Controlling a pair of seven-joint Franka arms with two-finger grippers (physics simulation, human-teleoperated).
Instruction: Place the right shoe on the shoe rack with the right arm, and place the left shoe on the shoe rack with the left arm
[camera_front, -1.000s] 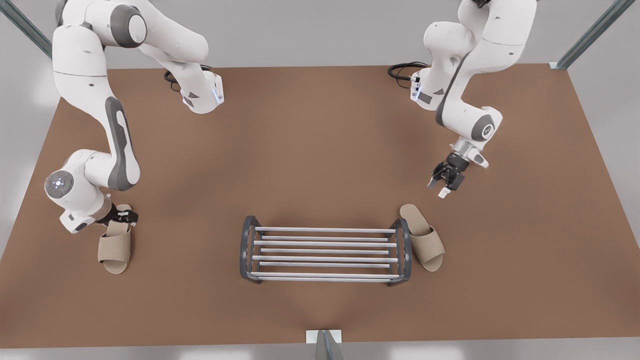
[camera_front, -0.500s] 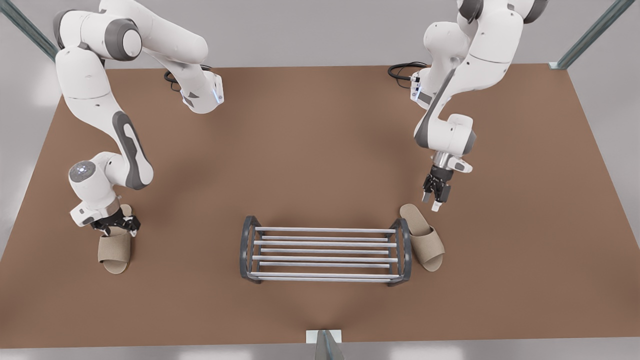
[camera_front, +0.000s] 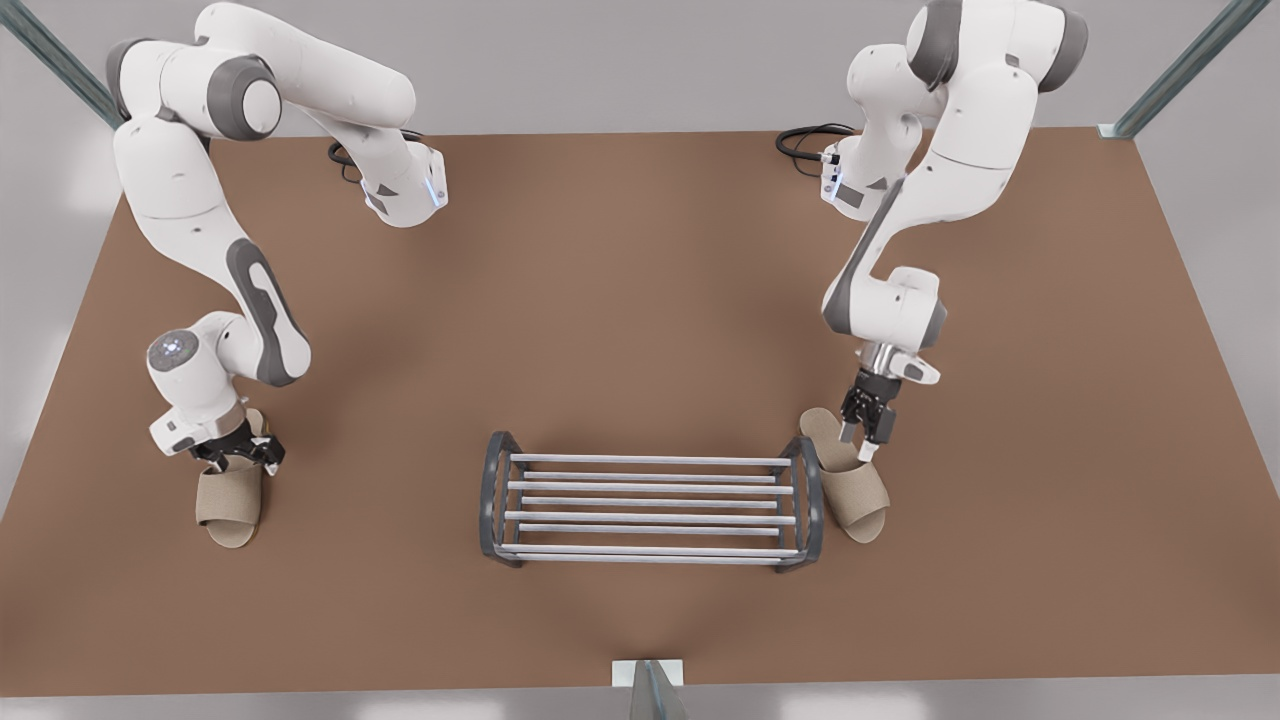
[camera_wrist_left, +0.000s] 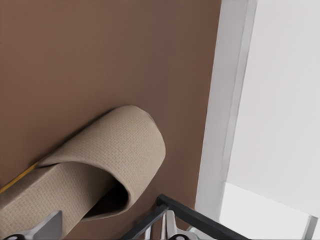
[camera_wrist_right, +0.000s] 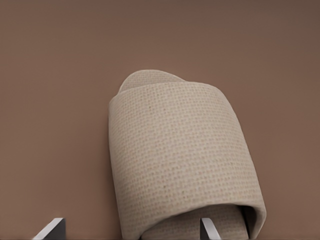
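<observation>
Shoe rack (camera_front: 650, 505), a low frame of silver bars between two dark arched ends, stands bare near the front edge of a broad brown table (camera_front: 640, 300), with open tabletop on every side except at the front view's right. Two white arms reach down from the far side. The right arm (camera_front: 190, 180) bends over the front view's left side, the left arm (camera_front: 960, 150) over its right, each matched to the slipper nearest it. The right shoe (camera_front: 230, 497), a beige woven slide, lies flat well apart from the rack, close to the table's side edge, so carrying it across looks unobstructed. The left shoe (camera_front: 848, 478) lies angled just beside the rack's end frame, leaving little room on that side; lifting it first seems safest. The right gripper (camera_front: 237, 452) hangs low near its slipper's strap, fingers (camera_wrist_right: 50, 229) spread wide. The left gripper (camera_front: 862, 430) hovers near the other slipper's strap, also spread, gripping nothing.
</observation>
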